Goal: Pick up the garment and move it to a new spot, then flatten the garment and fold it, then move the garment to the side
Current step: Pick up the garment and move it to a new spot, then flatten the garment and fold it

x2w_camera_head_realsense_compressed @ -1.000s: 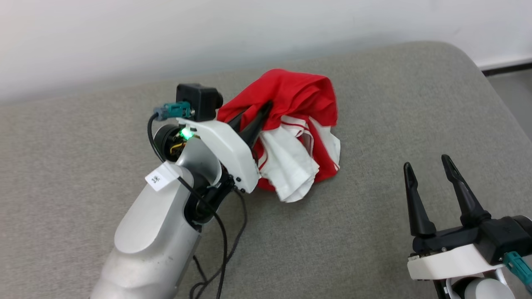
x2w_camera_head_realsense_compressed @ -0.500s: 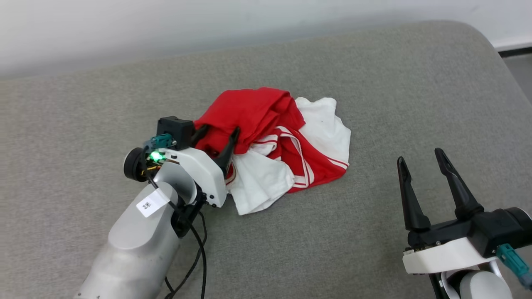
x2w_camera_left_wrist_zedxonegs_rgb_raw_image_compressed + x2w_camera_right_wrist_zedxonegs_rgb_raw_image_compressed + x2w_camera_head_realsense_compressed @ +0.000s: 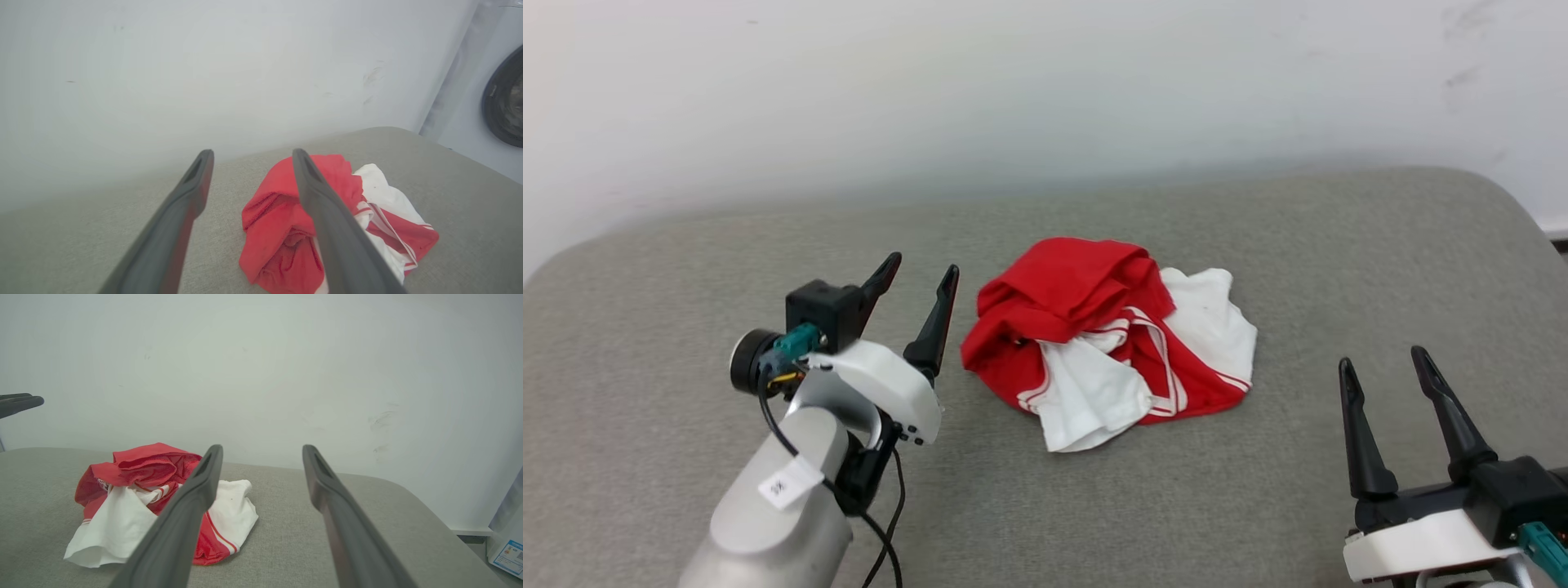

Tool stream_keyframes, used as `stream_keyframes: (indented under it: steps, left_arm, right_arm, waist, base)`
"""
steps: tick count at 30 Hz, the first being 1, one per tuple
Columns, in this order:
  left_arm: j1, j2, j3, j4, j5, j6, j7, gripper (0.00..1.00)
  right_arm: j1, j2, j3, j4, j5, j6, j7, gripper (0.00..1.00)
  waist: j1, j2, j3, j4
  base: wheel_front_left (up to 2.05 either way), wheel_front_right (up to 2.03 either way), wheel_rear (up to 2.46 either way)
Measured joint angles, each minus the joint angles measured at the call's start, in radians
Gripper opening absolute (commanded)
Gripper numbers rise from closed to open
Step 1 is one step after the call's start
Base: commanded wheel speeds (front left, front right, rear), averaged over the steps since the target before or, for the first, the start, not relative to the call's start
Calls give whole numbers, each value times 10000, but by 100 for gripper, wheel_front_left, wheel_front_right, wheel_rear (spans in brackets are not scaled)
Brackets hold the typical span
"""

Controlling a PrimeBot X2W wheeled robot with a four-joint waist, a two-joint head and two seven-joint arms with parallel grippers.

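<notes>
garment: crumpled red-white heap on grey cushion | both jaws: spread, empty

So the left gripper has its two long dark fingers spread wide with nothing between them. The crumpled red-and-white jersey shirt sits in a heap on the grey fabric cushion (right finger overlaps it in view). Plain white wall behind, white appliance with a dark round door far right.
</notes>
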Motion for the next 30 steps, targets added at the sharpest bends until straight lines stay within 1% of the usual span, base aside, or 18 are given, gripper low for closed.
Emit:
stream_keyframes:
  steps: [5,8,10,13,16,20,22,24,30]
  left_arm:
    - [1423,-2,449,-2084,757,732,-27,100]
    - [2475,-163,848,-3137,1064,1174,-27,100]
    - [3139,-199,976,-3758,1476,1363,-27,100]
    - [4110,-474,1283,-4498,1795,1584,-27,100]
    - [4842,-771,1611,-5104,2040,1586,-29,100]
    - [5498,-953,1944,-5455,2537,1388,-27,100]
    - [5667,-1177,2203,-5637,2585,1300,-29,100]
    - [5784,-1342,2353,-5737,2792,1214,-29,100]
    - [6047,-1735,2786,-5653,3141,1137,-29,100]
  right_arm:
    - [252,2,-257,-86,-86,2,0,100]
    - [361,2,-297,-102,-100,0,0,100]
    - [394,4,-309,-123,-82,2,0,100]
    - [533,4,-343,-130,27,0,0,100]
    - [595,4,-314,-128,98,0,0,100]
    - [724,2,-293,-90,184,0,0,100]
    - [725,4,-251,-88,186,0,0,100]
    - [730,2,-207,-81,188,0,0,100]
    - [732,4,-23,-44,232,0,0,100]
  waist:
    - [0,0,-382,554]
    - [0,0,-566,756]
    - [0,0,-662,835]
    - [0,0,-744,890]
    - [1,0,-796,898]
    - [1,0,-830,890]
    - [1,0,-824,884]
    - [2,0,-828,875]
    - [2,0,-813,783]
  base:
    - [0,0,0]
    - [0,0,0]
    - [0,0,0]
    - [0,0,0]
    - [0,0,0]
    - [0,0,0]
    - [0,0,0]
    - [0,0,0]
    - [0,0,0]
